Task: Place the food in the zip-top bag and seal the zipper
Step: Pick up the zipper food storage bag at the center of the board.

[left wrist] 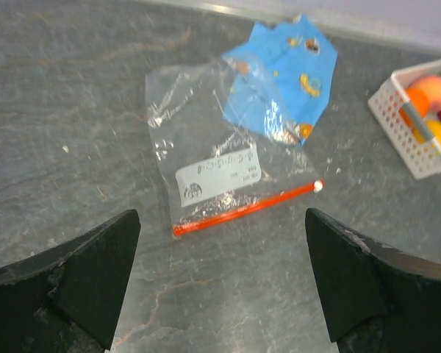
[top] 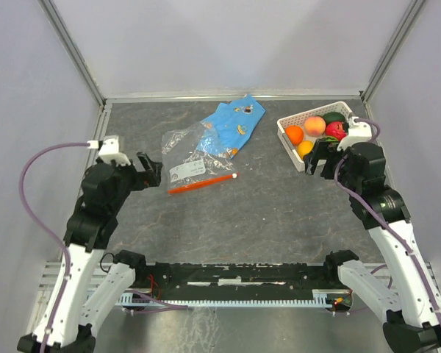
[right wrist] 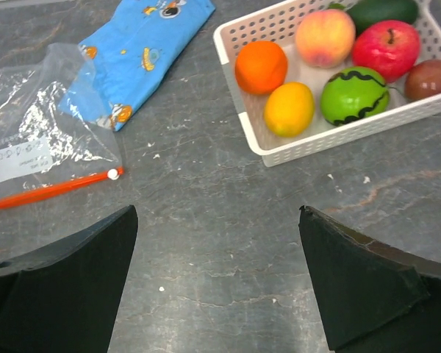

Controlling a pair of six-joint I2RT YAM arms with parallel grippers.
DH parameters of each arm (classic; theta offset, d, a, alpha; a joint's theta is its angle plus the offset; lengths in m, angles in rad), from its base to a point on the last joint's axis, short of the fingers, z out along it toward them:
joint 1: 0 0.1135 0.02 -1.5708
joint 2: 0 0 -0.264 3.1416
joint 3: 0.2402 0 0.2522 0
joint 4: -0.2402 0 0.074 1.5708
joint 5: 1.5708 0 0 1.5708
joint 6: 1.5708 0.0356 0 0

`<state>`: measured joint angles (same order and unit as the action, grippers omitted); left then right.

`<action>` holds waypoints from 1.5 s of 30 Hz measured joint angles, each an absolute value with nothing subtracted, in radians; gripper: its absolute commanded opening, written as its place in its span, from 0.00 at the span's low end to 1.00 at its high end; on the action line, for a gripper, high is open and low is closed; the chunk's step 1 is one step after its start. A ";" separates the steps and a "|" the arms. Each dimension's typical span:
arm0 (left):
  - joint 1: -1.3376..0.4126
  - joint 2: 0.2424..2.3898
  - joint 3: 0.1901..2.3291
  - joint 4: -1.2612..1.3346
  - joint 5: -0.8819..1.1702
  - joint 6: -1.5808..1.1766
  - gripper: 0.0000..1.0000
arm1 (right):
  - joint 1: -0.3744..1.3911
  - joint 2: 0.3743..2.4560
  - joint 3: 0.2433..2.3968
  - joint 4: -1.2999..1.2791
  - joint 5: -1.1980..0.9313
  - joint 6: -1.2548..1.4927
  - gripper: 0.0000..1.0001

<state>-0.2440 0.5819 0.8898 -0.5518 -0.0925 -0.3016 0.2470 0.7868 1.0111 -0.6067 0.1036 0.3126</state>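
The zip-top bag [top: 185, 151] lies flat on the table [top: 264, 220], left of centre, with its zipper [top: 202, 183] along the near edge. Behind it and to its right lies a cloth [top: 235, 121], one end tucked under the bag's far corner. Far right stands a basket [top: 285, 136] with the food [top: 314, 126] in it. My left claw [top: 153, 170] sits left of the bag, my right claw [top: 320, 163] just before the basket.

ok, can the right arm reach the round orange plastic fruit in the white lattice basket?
Probably yes. The right end effector is open and hovers just in front of the white lattice basket. The round orange plastic fruit sits uncovered near its corner, though the wall and the yellow plastic fruit crowd it.
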 measured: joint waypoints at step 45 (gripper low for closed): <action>-0.842 1.639 0.849 -0.128 -0.728 0.353 0.84 | 0.247 0.847 0.809 -0.450 -0.112 0.343 0.99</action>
